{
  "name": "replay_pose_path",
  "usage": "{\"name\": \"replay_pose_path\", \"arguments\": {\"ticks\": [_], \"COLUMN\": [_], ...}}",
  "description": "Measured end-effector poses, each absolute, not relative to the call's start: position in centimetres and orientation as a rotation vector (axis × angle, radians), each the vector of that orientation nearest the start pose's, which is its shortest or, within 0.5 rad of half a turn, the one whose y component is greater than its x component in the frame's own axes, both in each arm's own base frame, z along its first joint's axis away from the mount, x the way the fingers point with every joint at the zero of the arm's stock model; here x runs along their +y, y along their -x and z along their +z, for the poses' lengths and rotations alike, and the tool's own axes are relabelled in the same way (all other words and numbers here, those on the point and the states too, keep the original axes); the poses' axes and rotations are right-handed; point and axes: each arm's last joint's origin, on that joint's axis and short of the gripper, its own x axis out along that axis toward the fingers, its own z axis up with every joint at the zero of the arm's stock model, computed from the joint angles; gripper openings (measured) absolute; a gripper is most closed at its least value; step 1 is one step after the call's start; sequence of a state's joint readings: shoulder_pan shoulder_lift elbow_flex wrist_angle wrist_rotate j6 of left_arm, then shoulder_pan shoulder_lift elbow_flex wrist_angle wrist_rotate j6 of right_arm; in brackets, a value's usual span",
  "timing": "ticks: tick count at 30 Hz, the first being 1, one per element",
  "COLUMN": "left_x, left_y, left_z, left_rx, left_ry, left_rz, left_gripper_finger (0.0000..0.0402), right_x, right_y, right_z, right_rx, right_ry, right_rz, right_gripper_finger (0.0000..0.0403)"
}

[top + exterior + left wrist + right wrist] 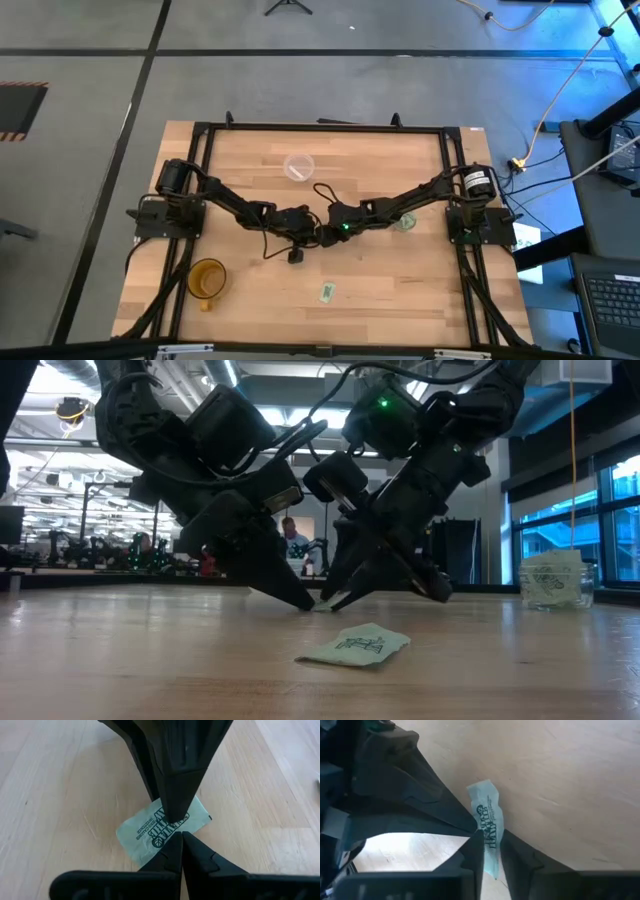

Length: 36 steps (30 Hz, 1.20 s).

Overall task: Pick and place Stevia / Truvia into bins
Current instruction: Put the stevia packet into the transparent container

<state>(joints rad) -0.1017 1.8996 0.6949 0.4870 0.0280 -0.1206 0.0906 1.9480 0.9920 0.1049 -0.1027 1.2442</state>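
Meeting at mid-table, the right gripper point(490, 851) pinches a Stevia sachet point(487, 827) edge-on while the left gripper point(182, 837) (fingers pressed together) pins it down; another sachet point(326, 292) lies nearer the front edge

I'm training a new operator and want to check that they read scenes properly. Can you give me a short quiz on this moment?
1. True or false: the left gripper stands wide open above the table.
2. The centre sachet stands on edge between the fingers of: A) the left gripper, B) the right gripper, C) neither.
3. Short answer: which handled vessel stands on the left arm's side of the loose sachet?

Key: 1 false, it is shut, with its tip on the centre sachet. 2 B. 3 the amber mug.
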Motion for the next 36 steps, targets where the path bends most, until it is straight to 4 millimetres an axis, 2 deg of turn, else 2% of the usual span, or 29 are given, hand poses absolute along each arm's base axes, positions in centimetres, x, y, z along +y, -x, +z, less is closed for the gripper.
{"name": "replay_pose_path", "arguments": {"ticks": [8,15,22,25,30,33,36], "left_x": [-3.3,-3.2,-1.9,-1.3,-0.7,-0.3,-0.1], "left_y": [-32.0,-31.5,-30.0,-29.8,-29.5,-29.3,-29.0], "left_z": [8.5,9.7,12.0,13.7,16.7,18.3,19.4], "left_rx": [0.717,0.733,0.810,0.765,0.639,0.565,0.521], "left_ry": [0.087,0.060,0.040,0.042,0.051,0.056,0.055], "left_rz": [-0.082,-0.087,-0.037,-0.005,0.032,0.043,0.070], "left_gripper_finger": [0.0008,0.0049,0.0080,0.0083,0.0084,0.0084,0.0084], "right_x": [3.7,3.7,3.8,3.5,2.8,2.3,2.0], "right_y": [-36.9,-36.9,-36.8,-36.6,-35.4,-34.0,-31.8], "right_z": [11.0,11.0,11.4,12.8,16.8,19.6,22.1], "right_rx": [0.864,0.862,0.870,0.866,0.819,0.799,0.834], "right_ry": [-1.106,-1.099,-1.071,-1.041,-0.965,-0.904,-0.862], "right_rz": [-0.335,-0.329,-0.290,-0.237,-0.197,-0.196,-0.209], "right_gripper_finger": [0.0007,0.0007,0.0004,0.0004,0.0004,0.0004,0.0005]}}
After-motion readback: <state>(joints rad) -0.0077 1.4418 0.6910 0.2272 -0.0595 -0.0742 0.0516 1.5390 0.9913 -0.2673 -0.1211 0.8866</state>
